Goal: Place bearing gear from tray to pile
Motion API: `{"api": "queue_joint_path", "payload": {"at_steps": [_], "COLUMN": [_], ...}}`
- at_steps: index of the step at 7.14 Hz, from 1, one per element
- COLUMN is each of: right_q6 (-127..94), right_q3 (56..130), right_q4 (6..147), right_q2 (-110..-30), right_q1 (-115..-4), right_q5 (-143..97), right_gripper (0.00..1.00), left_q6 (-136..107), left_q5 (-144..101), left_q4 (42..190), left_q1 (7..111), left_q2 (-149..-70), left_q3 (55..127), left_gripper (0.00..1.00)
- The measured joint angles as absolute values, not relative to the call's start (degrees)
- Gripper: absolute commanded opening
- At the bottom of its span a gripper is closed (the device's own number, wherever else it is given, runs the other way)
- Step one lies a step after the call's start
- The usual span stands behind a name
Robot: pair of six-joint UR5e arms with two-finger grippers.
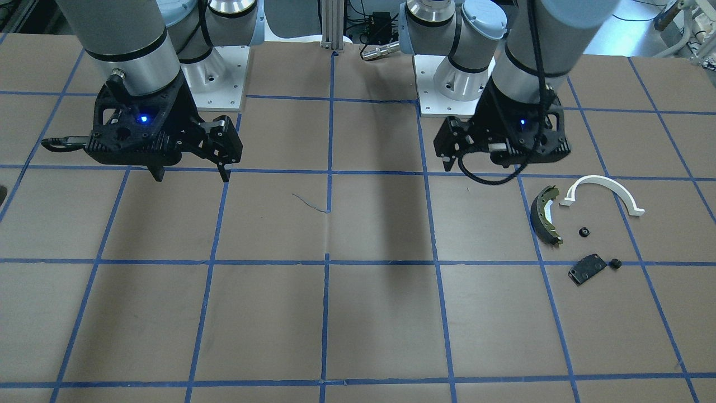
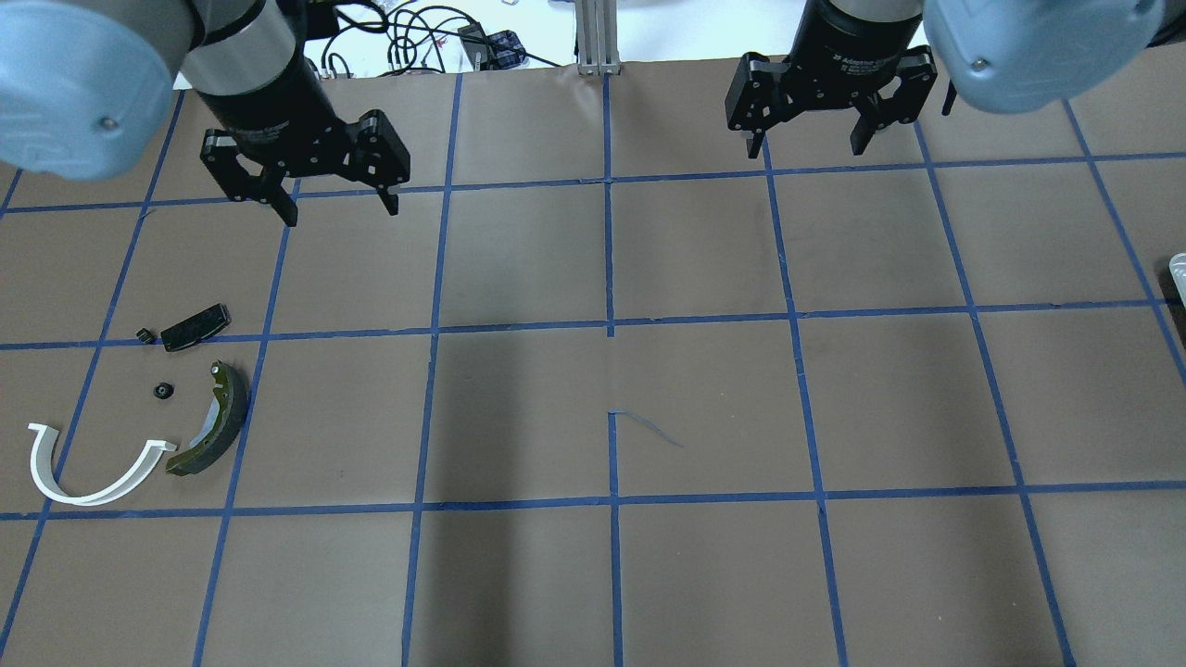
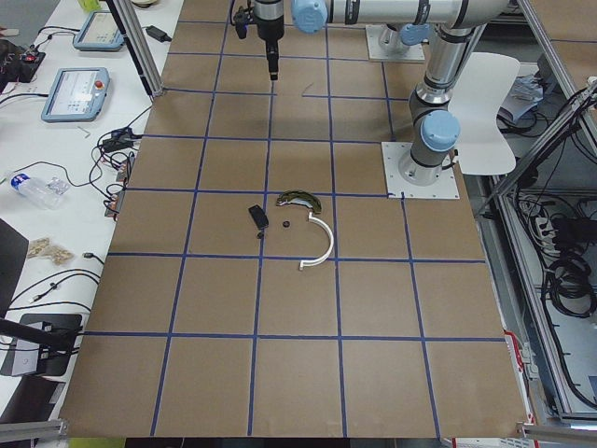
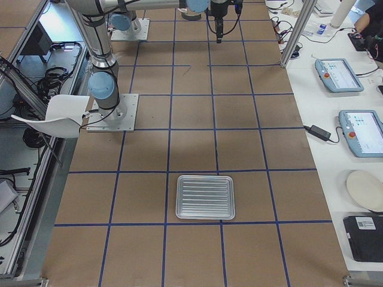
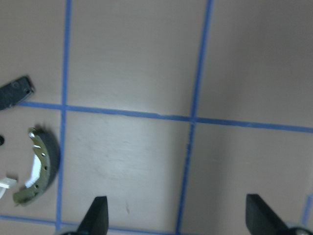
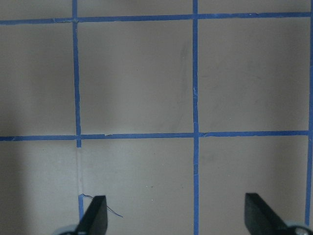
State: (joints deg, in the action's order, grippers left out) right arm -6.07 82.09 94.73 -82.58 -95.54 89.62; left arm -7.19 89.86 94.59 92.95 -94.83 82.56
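The pile lies on the table's left side: a dark olive brake shoe [image 2: 215, 426], a white half-ring bracket [image 2: 88, 472] and a flat black plate [image 2: 195, 327]. A small black round gear-like part [image 2: 163, 391] lies among them, also in the front view [image 1: 584, 232]. The metal tray [image 4: 205, 197] on the right side holds nothing. My left gripper [image 2: 341, 211] is open and empty, raised beyond the pile. My right gripper [image 2: 809, 148] is open and empty over the far right. The left wrist view shows the brake shoe [image 5: 40, 171] at its left edge.
A second tiny black piece [image 2: 144, 335] lies beside the black plate. The brown table is taped in a blue grid [image 2: 609, 324]. The tray's corner just shows at the overhead view's right edge [image 2: 1177, 266]. Operator pendants and cables lie on side benches.
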Motion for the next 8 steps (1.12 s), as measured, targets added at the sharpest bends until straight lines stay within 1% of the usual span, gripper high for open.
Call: {"api": "queue_joint_path", "payload": {"at_steps": [1,2,3,5,8], "right_q6": [-6.1,-6.1,-6.1,-6.2,-6.2], "right_q3": [82.1,82.1,82.1,82.1,82.1], "right_q4": [94.7,94.7,94.7,94.7,94.7], "right_q2": [-82.6,-82.6,-82.6,-82.6,-82.6], "right_q1": [-95.5,-95.5,-95.5,-95.5,-95.5], "right_q5": [89.6,89.6,89.6,89.6,89.6], "right_gripper": [1.0,1.0,1.0,1.0,1.0], "left_q6": [-7.2,-6.2,-5.1,-3.9,-3.7], "left_q5": [89.4,89.2,89.2,89.5,90.0], "left_q4": [100.5,103.5,101.3,90.1,93.8], "left_q1": [93.7,93.0,91.8,90.4,90.0], "left_q2": [-94.7,-94.6,-94.9,-95.7,-94.2], "left_q3": [78.3,76.5,76.8,80.0,81.0], "left_gripper": [1.0,1.0,1.0,1.0,1.0]}}
